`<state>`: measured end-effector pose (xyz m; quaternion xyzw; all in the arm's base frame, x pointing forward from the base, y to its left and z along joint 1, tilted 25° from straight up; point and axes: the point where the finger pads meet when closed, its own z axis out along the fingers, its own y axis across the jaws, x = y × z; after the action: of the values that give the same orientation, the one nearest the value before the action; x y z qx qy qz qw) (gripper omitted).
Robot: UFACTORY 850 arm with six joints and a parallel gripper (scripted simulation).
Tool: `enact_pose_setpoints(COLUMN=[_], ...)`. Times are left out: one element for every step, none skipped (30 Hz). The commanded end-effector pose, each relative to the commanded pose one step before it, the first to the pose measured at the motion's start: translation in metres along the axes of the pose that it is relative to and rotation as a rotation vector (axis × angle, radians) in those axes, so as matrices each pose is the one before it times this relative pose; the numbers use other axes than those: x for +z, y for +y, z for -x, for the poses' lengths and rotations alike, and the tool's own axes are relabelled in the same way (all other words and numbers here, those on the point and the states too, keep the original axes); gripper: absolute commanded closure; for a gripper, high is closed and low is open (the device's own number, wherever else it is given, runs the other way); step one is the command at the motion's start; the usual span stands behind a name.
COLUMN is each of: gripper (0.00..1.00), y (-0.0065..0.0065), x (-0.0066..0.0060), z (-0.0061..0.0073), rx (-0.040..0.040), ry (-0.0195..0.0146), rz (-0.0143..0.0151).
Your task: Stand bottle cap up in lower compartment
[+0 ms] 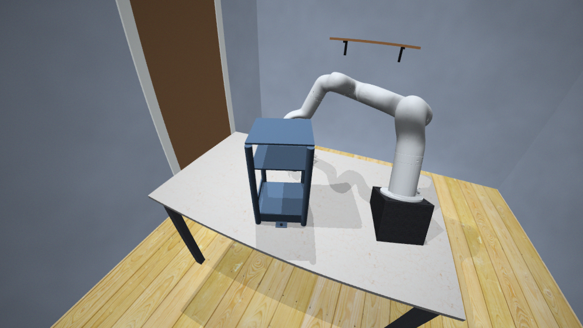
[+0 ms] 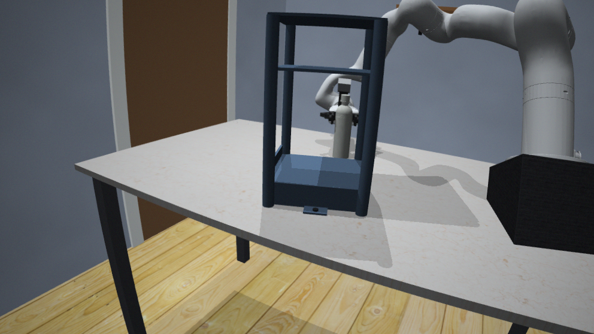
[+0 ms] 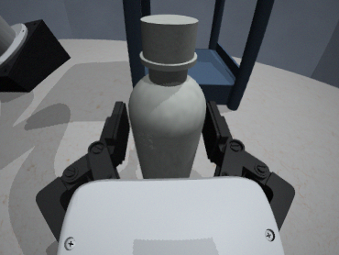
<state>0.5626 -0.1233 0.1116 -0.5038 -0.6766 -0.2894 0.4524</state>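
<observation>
A pale grey bottle (image 2: 343,130) with a cap stands upright on the table behind the blue shelving unit; it also shows in the wrist view (image 3: 168,113). My gripper (image 2: 344,118) is lowered around the bottle's upper body, one black finger on each side. In the wrist view the gripper (image 3: 166,135) is open, with small gaps between the fingers and the bottle. The lower compartment (image 2: 320,166) is empty. In the top view the shelving unit (image 1: 280,169) hides the bottle and the gripper.
The arm's black base block (image 2: 544,201) stands on the table at the right. The shelving unit's posts stand between the bottle and the front of the table. A small wall shelf (image 1: 374,43) hangs on the back wall.
</observation>
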Motion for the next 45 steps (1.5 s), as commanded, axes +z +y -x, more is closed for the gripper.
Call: enact_pose_setpoints(gripper=[0.25,0.25,0.25,0.25,0.25,0.25,0.25,0.25,0.25,0.25,0.25,0.25,0.25,0.25,0.25,0.25,0.25,0.25,0.25,0.25,0.25,0.25,0.25,0.25,0.25,0.25,0.25,0.25,0.25,0.25,0.25,0.25,0.25,0.25,0.25,0.25,0.25,0.25,0.25,0.25,0.25,0.25,0.25,0.25,1.0], y=[0.00051,0.0,0.0,0.0,0.0,0.0,0.0,0.0,0.0,0.0,0.0,0.0,0.0,0.0,0.0,0.0,0.0,0.0,0.0,0.0,0.0,0.0,0.0,0.0,0.0,0.0,0.0,0.0,0.0,0.0,0.0,0.0,0.0,0.0,0.0,0.0,0.0,0.0,0.0,0.0,0.0,0.0,0.0,0.0,0.0], x=[-0.00047,0.00001,0.0,0.00001,0.00001,0.00001,0.0,0.0,0.0,0.00001,0.00001,0.0,0.0,0.0,0.0,0.0,0.0,0.0,0.0,0.0,0.0,0.0,0.0,0.0,0.0,0.0,0.0,0.0,0.0,0.0,0.0,0.0,0.0,0.0,0.0,0.0,0.0,0.0,0.0,0.0,0.0,0.0,0.0,0.0,0.0], z=[0.00584,0.00132,0.00126,0.00119,0.00113,0.00106,0.00099,0.00093,0.00087,0.00081,0.00075,0.0,0.0,0.00068,0.00063,0.00057,0.00052,0.00046,0.00041,0.00036,0.00032,0.00027,0.00023,0.00019,0.00016,0.00012,0.00009,0.00007,0.0,0.0,0.00005,0.00003,0.00002,0.00001,0.0,0.0,0.0,0.0,0.0,0.0,0.0,0.0,0.0,0.0,0.0], rx=[-0.00119,0.0,0.0,0.0,0.0,0.0,0.0,0.0,0.0,0.0,0.0,0.0,0.0,0.0,0.0,0.0,0.0,0.0,0.0,0.0,0.0,0.0,0.0,0.0,0.0,0.0,0.0,0.0,0.0,0.0,0.0,0.0,0.0,0.0,0.0,0.0,0.0,0.0,0.0,0.0,0.0,0.0,0.0,0.0,0.0], ry=[-0.00067,0.0,0.0,0.0,0.0,0.0,0.0,0.0,0.0,0.0,0.0,0.0,0.0,0.0,0.0,0.0,0.0,0.0,0.0,0.0,0.0,0.0,0.0,0.0,0.0,0.0,0.0,0.0,0.0,0.0,0.0,0.0,0.0,0.0,0.0,0.0,0.0,0.0,0.0,0.0,0.0,0.0,0.0,0.0,0.0], rz=[-0.00004,0.0,0.0,0.0,0.0,0.0,0.0,0.0,0.0,0.0,0.0,0.0,0.0,0.0,0.0,0.0,0.0,0.0,0.0,0.0,0.0,0.0,0.0,0.0,0.0,0.0,0.0,0.0,0.0,0.0,0.0,0.0,0.0,0.0,0.0,0.0,0.0,0.0,0.0,0.0,0.0,0.0,0.0,0.0,0.0])
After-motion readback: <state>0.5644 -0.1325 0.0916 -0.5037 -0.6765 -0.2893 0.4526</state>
